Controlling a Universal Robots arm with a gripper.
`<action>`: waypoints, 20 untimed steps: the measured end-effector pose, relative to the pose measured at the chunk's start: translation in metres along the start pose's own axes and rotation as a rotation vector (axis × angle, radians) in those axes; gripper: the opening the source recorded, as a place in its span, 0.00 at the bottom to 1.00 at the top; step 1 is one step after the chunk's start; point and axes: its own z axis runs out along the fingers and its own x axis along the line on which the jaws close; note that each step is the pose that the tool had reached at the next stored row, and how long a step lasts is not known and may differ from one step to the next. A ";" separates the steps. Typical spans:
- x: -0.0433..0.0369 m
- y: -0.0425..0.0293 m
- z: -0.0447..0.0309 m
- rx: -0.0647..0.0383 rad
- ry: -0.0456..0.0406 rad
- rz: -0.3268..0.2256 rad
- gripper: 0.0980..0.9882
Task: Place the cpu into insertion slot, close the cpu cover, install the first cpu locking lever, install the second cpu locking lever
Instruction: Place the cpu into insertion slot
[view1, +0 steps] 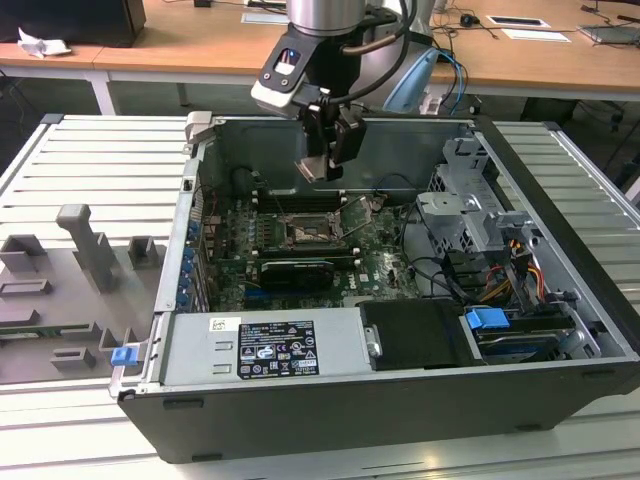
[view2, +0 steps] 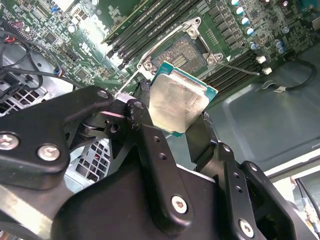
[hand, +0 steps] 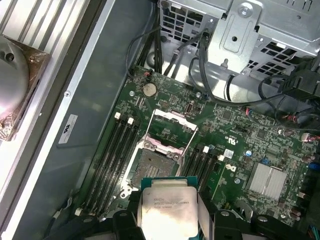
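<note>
Black two-fingered gripper (view2: 170, 120) is clamped on two opposite edges of the small, flat, square cpu (view2: 177, 100), which has a pale silvery metal top and a green rim, and holds it in the air. Below the gripper and a little ahead of it lies the square insertion slot (hand: 152, 167), dark-centred and silver-rimmed, with no chip in it. Just beyond the slot, the thin silver-framed cpu cover (hand: 172, 116) stands swung open. The chip looks light, stiff and thin, its lid smooth enough to slip and its underside likely delicate, so an edge grip kept level suits it. Farthest out spreads the green motherboard (hand: 240, 135).
</note>
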 end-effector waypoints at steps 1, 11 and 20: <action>0.0000 -0.0001 0.0006 0.000 0.0000 0.000 0.49; -0.0001 -0.0005 0.0055 0.001 -0.0042 0.015 0.49; -0.0001 -0.0007 0.0084 0.004 -0.0198 0.089 0.49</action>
